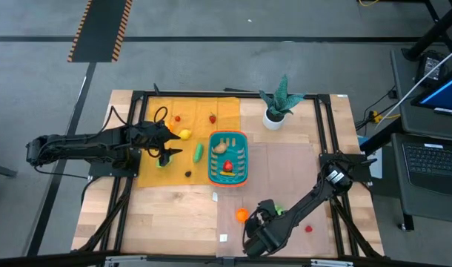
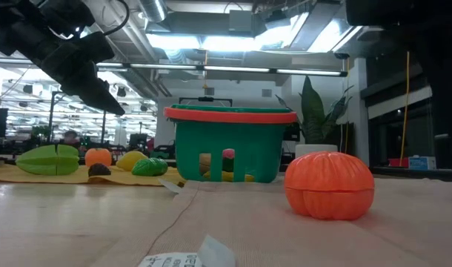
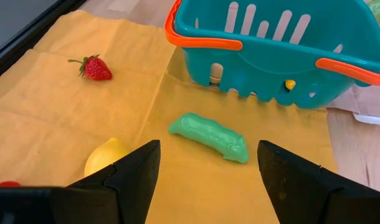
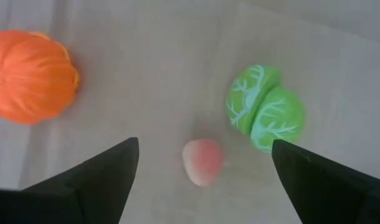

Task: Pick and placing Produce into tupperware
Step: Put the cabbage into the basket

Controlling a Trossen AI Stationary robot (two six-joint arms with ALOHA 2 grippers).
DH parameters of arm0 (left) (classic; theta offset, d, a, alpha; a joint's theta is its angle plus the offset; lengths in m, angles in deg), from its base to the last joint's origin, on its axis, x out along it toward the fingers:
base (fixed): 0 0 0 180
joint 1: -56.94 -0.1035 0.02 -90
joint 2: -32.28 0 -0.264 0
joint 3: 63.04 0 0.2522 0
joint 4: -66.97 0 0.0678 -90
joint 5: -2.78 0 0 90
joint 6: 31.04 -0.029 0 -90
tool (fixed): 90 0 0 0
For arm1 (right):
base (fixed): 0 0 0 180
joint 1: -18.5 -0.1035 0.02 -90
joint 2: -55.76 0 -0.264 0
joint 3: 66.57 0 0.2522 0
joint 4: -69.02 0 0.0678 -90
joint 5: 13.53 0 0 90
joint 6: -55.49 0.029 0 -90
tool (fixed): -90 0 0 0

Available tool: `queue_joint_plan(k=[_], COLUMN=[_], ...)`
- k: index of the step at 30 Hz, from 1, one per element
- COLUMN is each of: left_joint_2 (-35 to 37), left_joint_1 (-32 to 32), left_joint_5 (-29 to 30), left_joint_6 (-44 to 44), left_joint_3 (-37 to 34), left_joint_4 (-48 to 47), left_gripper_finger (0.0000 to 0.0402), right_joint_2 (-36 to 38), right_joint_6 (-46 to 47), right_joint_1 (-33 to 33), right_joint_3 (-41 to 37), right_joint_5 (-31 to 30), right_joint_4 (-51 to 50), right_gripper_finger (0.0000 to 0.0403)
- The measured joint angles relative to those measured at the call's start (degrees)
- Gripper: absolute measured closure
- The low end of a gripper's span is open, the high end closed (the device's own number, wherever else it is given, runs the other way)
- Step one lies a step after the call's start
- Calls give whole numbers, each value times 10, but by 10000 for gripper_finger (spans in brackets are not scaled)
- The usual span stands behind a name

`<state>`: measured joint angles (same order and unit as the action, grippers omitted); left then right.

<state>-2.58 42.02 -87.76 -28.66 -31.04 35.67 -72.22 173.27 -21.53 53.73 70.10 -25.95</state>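
The teal tupperware (image 1: 228, 157) with an orange rim stands mid-table and holds a few pieces of produce. My left gripper (image 3: 209, 155) hovers open over the yellow cloth, left of the basket. Beyond its fingers lie a green pickle (image 3: 210, 137), a lemon (image 3: 107, 157) and a strawberry (image 3: 94, 68). My right gripper (image 4: 205, 149) points down, open, near the table's front edge. A small pink piece (image 4: 202, 163) lies on the table between its fingers, untouched. A pumpkin (image 4: 28, 74) and a green cabbage (image 4: 265, 109) lie to either side of the pink piece.
A potted plant (image 1: 278, 107) stands at the far right. More produce lies on the yellow cloth (image 1: 155, 174) near my left gripper (image 1: 167, 146), and a red piece (image 1: 309, 228) sits right of my right arm. White paper tags (image 1: 223, 237) lie near the front edge.
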Motion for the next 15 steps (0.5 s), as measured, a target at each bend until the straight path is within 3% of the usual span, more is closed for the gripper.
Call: queue_joint_plan(k=[15], left_joint_2=[0], left_joint_1=[0], left_joint_5=[0], left_joint_6=[0], left_joint_3=[0], left_joint_4=[0], left_gripper_finger=[140], right_joint_2=[0], right_joint_6=[-13], right_joint_1=[0], right_joint_3=[0], right_joint_5=[-1], right_joint_4=[5], right_gripper_finger=[37])
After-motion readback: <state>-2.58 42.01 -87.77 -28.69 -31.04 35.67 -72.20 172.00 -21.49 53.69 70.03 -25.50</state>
